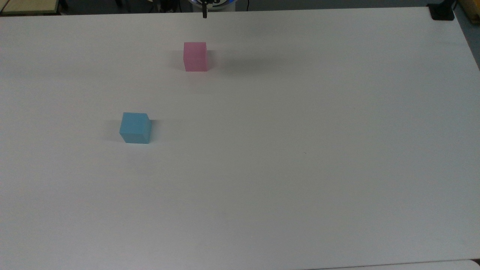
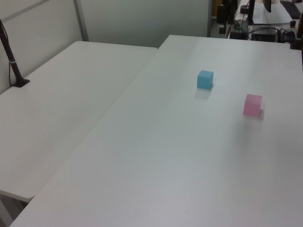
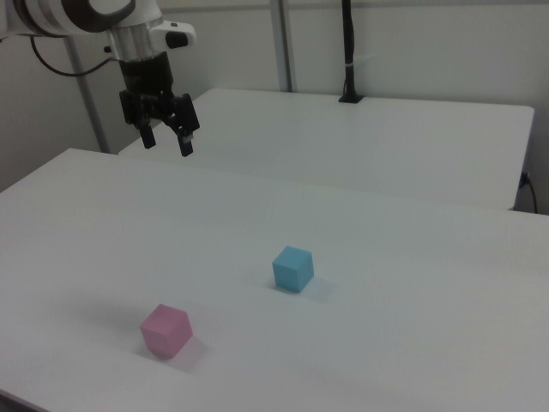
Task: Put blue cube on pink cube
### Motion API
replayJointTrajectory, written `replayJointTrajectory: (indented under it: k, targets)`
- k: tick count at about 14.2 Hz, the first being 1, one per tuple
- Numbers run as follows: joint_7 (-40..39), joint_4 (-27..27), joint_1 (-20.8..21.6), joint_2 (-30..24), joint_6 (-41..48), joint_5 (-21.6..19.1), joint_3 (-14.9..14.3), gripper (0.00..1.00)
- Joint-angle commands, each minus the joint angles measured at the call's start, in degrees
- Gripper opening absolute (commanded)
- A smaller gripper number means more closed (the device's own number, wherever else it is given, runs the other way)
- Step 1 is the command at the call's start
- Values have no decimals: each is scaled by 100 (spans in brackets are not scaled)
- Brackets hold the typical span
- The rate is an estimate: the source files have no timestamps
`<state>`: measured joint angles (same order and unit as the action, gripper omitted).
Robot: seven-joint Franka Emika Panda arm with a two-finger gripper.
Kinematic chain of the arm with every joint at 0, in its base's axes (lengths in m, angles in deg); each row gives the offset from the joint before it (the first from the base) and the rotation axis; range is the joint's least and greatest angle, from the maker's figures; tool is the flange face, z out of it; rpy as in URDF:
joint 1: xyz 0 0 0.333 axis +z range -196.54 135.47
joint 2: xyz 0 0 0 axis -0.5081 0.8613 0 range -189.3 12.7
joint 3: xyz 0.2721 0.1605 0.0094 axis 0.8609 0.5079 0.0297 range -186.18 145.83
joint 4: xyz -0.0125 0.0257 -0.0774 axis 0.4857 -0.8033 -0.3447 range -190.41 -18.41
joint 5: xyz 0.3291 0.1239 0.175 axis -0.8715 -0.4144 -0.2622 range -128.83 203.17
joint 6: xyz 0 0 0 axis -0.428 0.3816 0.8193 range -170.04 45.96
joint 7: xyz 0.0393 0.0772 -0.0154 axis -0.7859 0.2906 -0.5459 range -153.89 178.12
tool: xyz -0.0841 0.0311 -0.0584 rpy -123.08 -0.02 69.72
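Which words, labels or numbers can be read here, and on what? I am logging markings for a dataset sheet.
None: no readable text.
Blue cube: plain faces, no marking.
Pink cube: plain faces, no marking.
Table: bare white, no label.
Claw: black, open, no legible marking.

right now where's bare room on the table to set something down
Nearly everywhere. The table is bare across the top view's right and bottom. Only the blue cube and pink cube sit upper left, apart, with a passable gap between. The open gripper hangs above the table.
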<state>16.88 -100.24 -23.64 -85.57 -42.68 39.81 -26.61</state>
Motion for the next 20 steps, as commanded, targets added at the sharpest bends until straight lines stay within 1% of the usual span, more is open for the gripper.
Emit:
replayJointTrajectory:
  k: [1,5,6,8,11,14,15,17,19,20]
  targets:
    - [25,-127,31,-106,-78,-106,-34,100]
    - [-10,-83,13,-80,-78,-88,-69,100]
    - [-19,-83,-48,-89,-78,-88,-112,100]
    - [-237,-83,-127,-106,-69,-97,-148,100]
    - [-615,-83,-460,-115,-69,-106,-148,100]
    - [-1449,56,-1084,-150,203,-123,-157,100]
    - [-1556,57,-1173,-124,186,-141,-157,100]
    - [-1531,75,-1191,68,107,-167,-157,100]
    - [-1426,66,-1235,210,-645,-194,-148,100]
    - [-1365,75,-1270,315,-771,-185,-148,100]
